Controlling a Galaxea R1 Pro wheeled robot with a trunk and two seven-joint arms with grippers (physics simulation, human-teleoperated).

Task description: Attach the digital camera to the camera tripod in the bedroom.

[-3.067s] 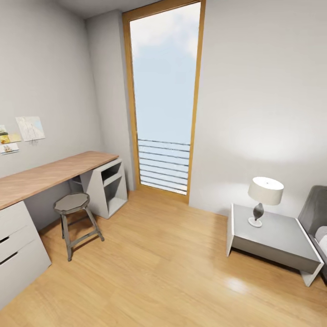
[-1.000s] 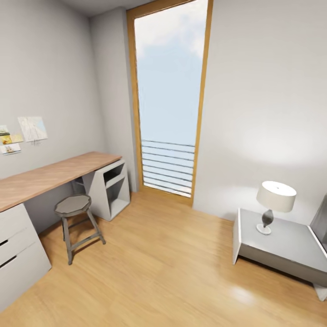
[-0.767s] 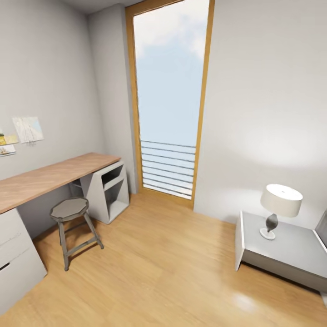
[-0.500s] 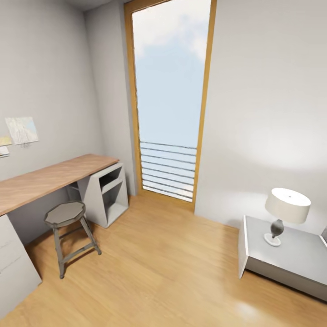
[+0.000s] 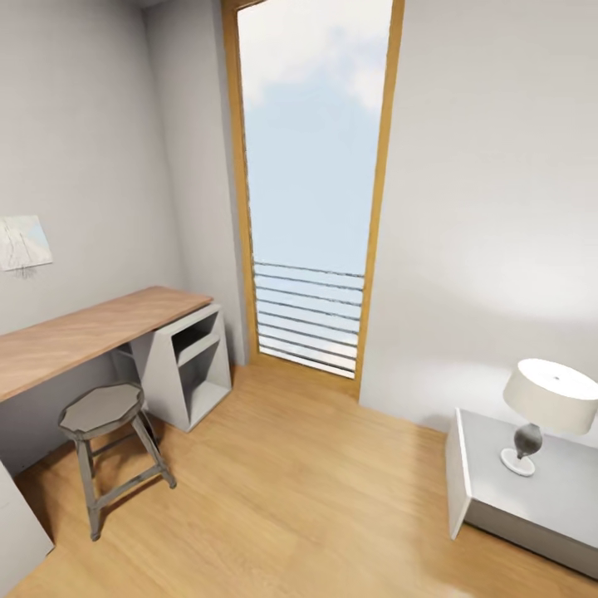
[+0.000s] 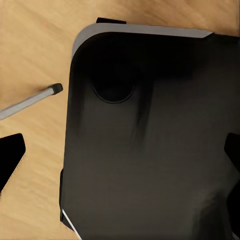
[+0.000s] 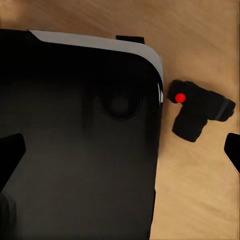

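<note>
The digital camera (image 7: pixel 200 107), small and black with a red button on top, lies on the wood floor beside the robot's black base (image 7: pixel 80 135) in the right wrist view. My right gripper (image 7: pixel 122 150) hangs open above the base, apart from the camera. In the left wrist view a thin silver leg with a black foot (image 6: pixel 30 100) lies across the floor next to the base (image 6: pixel 150 140); it looks like a leg of the camera tripod, the rest of which is out of view. My left gripper (image 6: pixel 120 157) is open and holds nothing.
The head view looks into the bedroom: a tall wood-framed window (image 5: pixel 311 191) ahead, a wood-topped desk (image 5: pixel 91 332) with a grey stool (image 5: pixel 104 411) at left, and a grey nightstand (image 5: pixel 540 490) with a white-shaded lamp (image 5: pixel 552 399) at right. Open plank floor (image 5: pixel 291 490) lies between them.
The whole head view has shifted: the camera moved forward, so the stool and desk slid left, the nightstand and lamp slid right, and the bed's edge left the picture.
</note>
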